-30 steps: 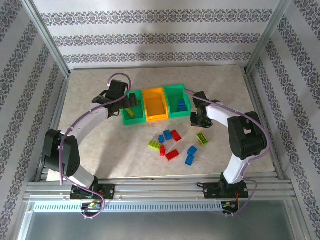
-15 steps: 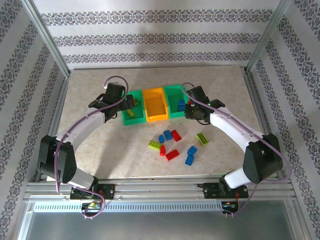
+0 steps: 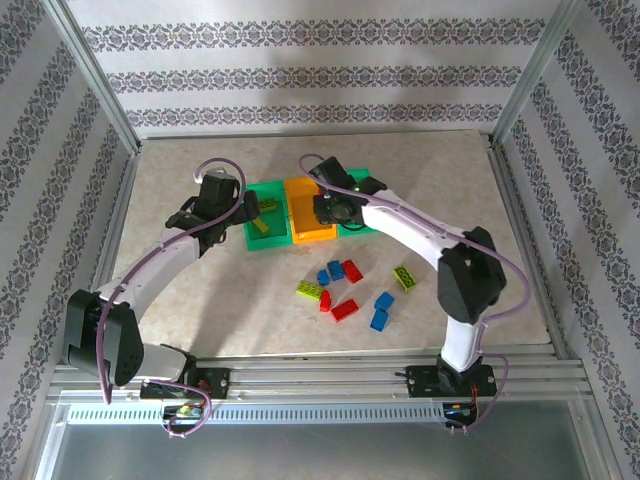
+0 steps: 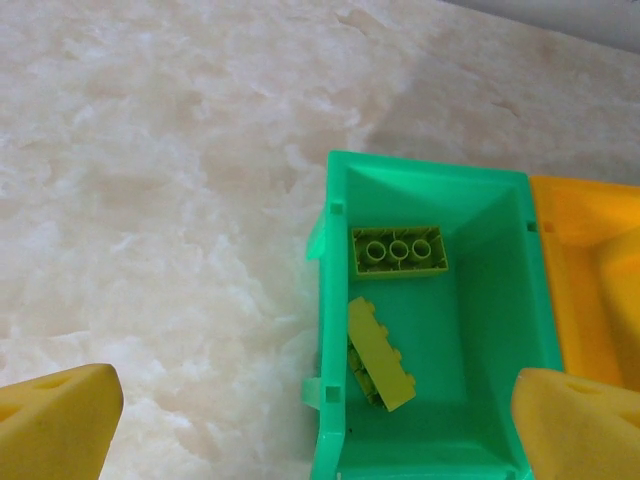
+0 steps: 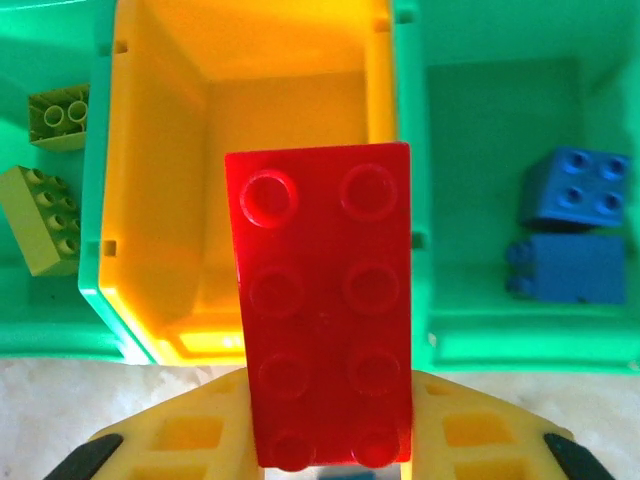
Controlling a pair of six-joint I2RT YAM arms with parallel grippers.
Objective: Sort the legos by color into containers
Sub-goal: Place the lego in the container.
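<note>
The right arm is now reaching across to the middle of the bin row, while a second ago it was bending down beside the near-right corner of the green right bin. The left arm is pulling back a little to the left.

The beige marble-pattern table (image 3: 200, 290) is carrying everything. On its far half the row of three open plastic containers (image 3: 312, 237) is standing: a green left bin (image 4: 480, 200), an orange middle bin (image 5: 290, 60) and a green right bin (image 5: 500, 120).

The right gripper (image 5: 330, 450) is hanging over the right side of the orange middle bin and is clamping a long red studded plastic brick (image 5: 325, 300) between its yellow fingers. The left gripper (image 4: 315, 425) is standing wide apart with nothing in it, above the left edge of the green left bin.

Yellow-green bricks (image 4: 397, 250) are lying in the green left bin and two blue bricks (image 5: 575, 185) in the green right bin. The other loose legos (image 3: 352, 271), red, blue and yellow-green, are waiting on the table near the bins.

I judge that the step in hand is delivering the red brick. The next move is asking for a small advance over the orange cavity, then letting go.
</note>
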